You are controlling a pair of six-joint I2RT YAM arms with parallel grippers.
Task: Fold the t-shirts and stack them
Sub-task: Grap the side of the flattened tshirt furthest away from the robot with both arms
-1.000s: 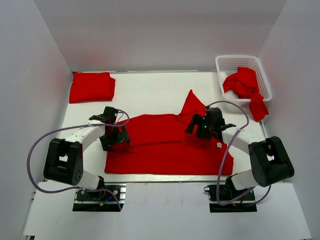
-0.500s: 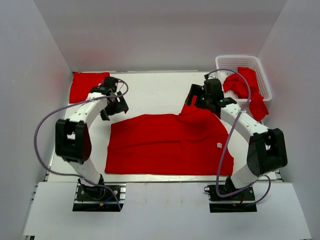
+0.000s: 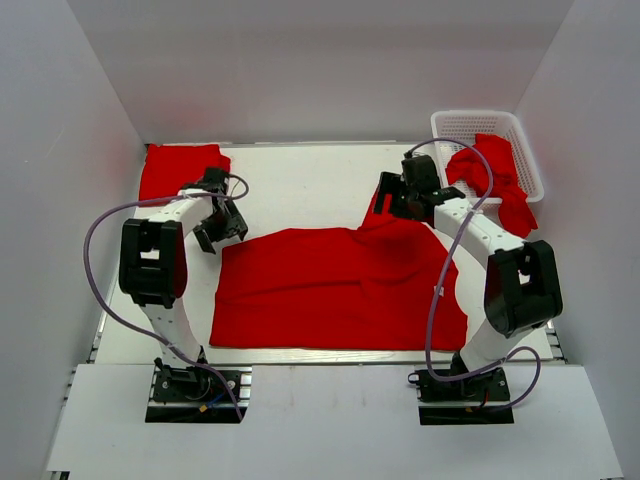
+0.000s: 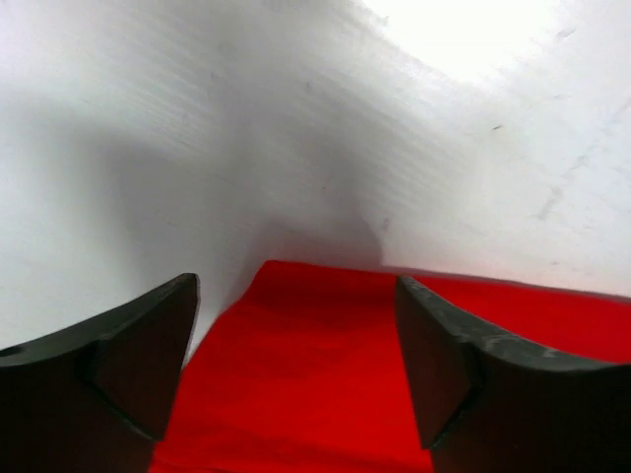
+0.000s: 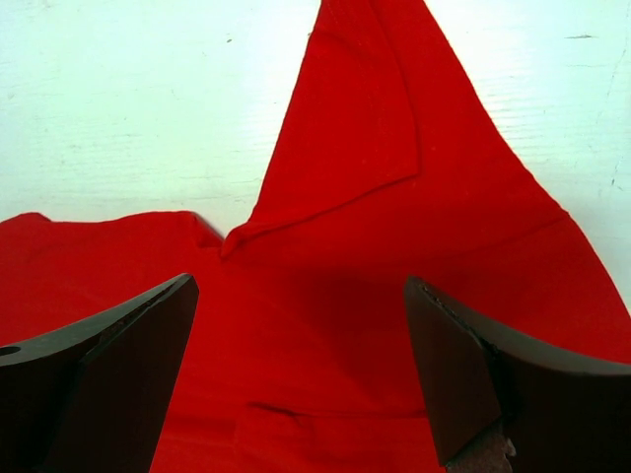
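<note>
A red t-shirt [image 3: 340, 290] lies spread flat on the white table, one sleeve pointing to the back right. My left gripper [image 3: 222, 227] is open just above the shirt's far left corner [image 4: 296, 325]. My right gripper [image 3: 398, 200] is open over the raised sleeve [image 5: 394, 197] at the shirt's far right. A folded red t-shirt [image 3: 180, 170] lies at the back left. More crumpled red t-shirts [image 3: 490, 170] hang out of the white basket [image 3: 455, 125].
The white lattice basket stands at the back right corner. Grey walls close in the table on the left, right and back. The table's near edge [image 3: 330, 355] runs just in front of the shirt.
Both arms have reached from the shirt's middle towards its far edge. The left gripper now sits at the far left corner, the right over the sleeve. The shirt lies as before.
</note>
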